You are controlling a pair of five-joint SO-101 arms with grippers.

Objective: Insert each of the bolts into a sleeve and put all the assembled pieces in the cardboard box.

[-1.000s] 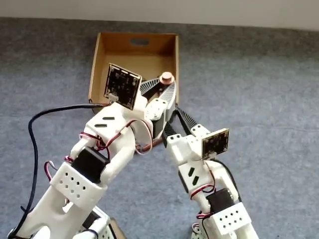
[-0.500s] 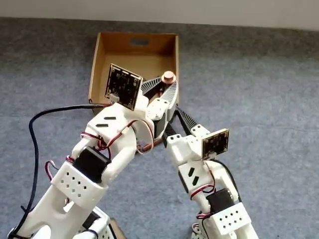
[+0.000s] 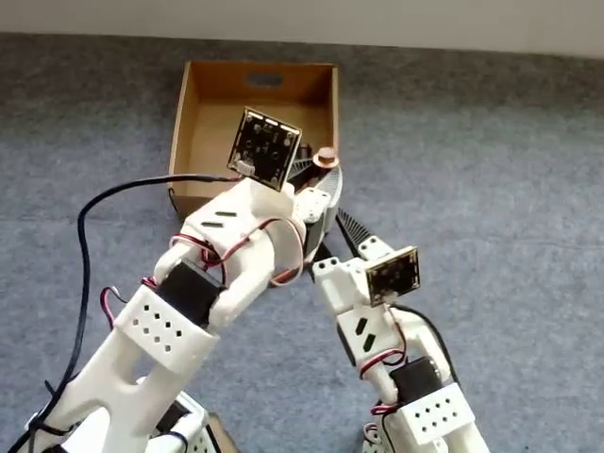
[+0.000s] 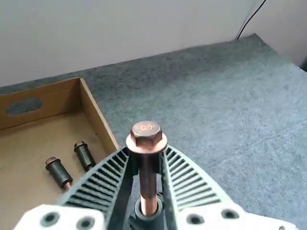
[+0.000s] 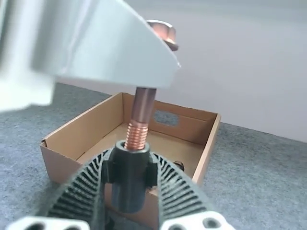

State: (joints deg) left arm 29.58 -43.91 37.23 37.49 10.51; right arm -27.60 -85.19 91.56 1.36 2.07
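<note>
Copper bolt [image 4: 146, 139] was clenched in the left gripper [image 4: 146, 155], standing upright between the fingers with its hex head poking out past their tips. At the bolt's other end, the right gripper [image 5: 129, 162] had a firm squeeze on the dark sleeve [image 5: 128, 187]. The threaded tip sat just inside the sleeve's mouth, so this looked like insertion barely started.

Beyond both claws sat the cardboard box [image 5: 60, 139], with two finished pieces [image 4: 60, 171] lying on its floor. The next move probably called for pushing the bolt straight down the bore, kept in line. Then one claw would let go so the other could carry the piece over to the box.
</note>
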